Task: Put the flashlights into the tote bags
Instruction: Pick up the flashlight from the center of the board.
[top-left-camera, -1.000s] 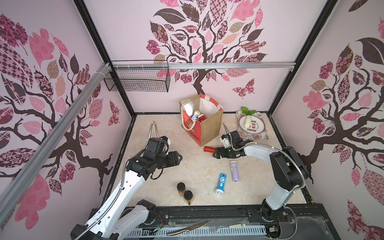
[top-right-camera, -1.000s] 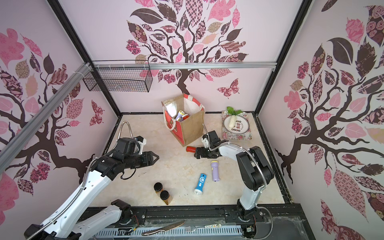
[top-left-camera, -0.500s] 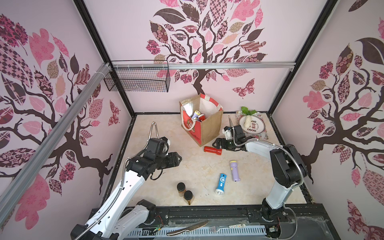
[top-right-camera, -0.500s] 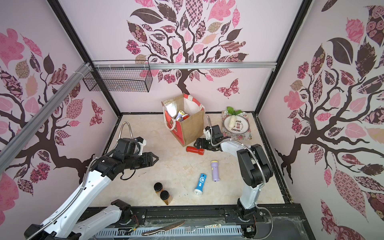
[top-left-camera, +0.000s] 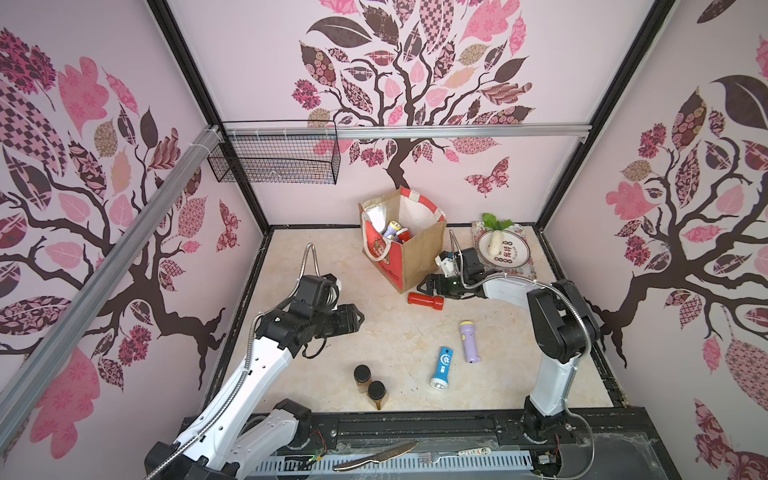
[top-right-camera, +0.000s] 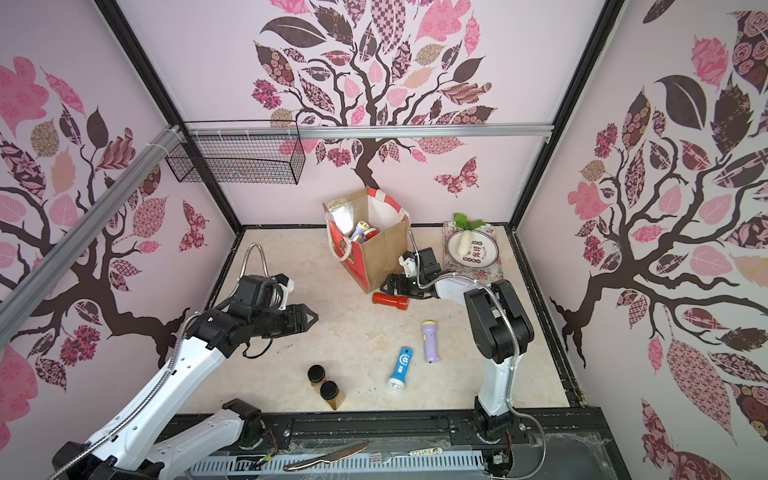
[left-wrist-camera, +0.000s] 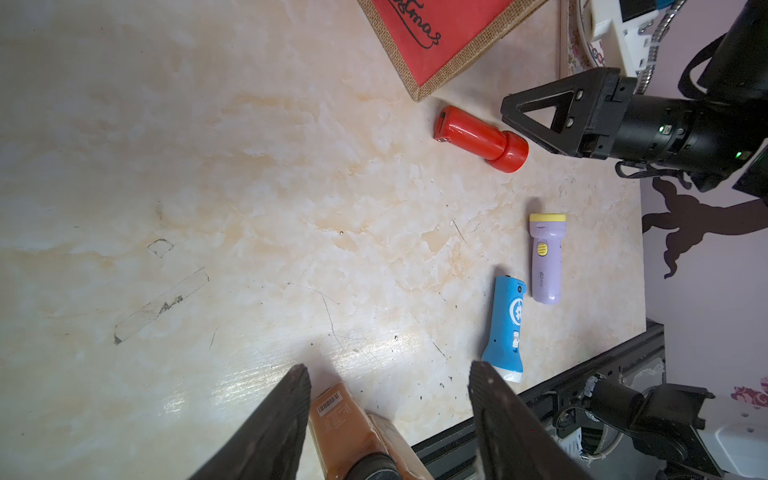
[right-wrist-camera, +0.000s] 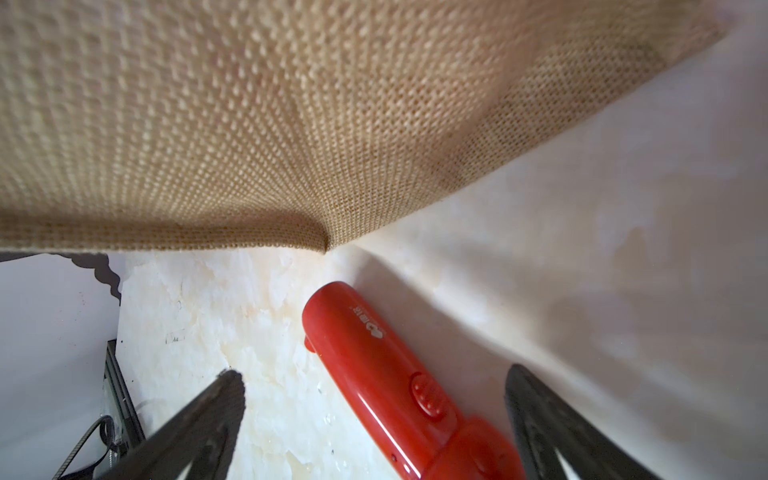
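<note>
**Red flashlight lined up for a grasp beside the tote bag**

On the left, the left gripper (top-left-camera: 359, 318) is held above the table (top-left-camera: 332, 257) with its jaws apart and nothing between them, and the two brown jars (top-left-camera: 370, 383) are set nearer the front edge. In the middle the tote bag (top-left-camera: 419, 257) is stood upright, with several flashlights (top-left-camera: 392, 230) seen inside. Just in front of its tan side the red flashlight (top-left-camera: 424, 300) is laid flat, and the right gripper (right-wrist-camera: 374, 376) is poised low at its head end with jaws spread wide and nothing clamped; contact cannot be told. Further right, the blue flashlight (top-left-camera: 441, 368) and the lilac flashlight (top-left-camera: 468, 340) are left on the table. The grasp of the red one is judged to be in hand: the jaws are to be settled around its body, closed, and raised above the bag's rim before release.
</note>
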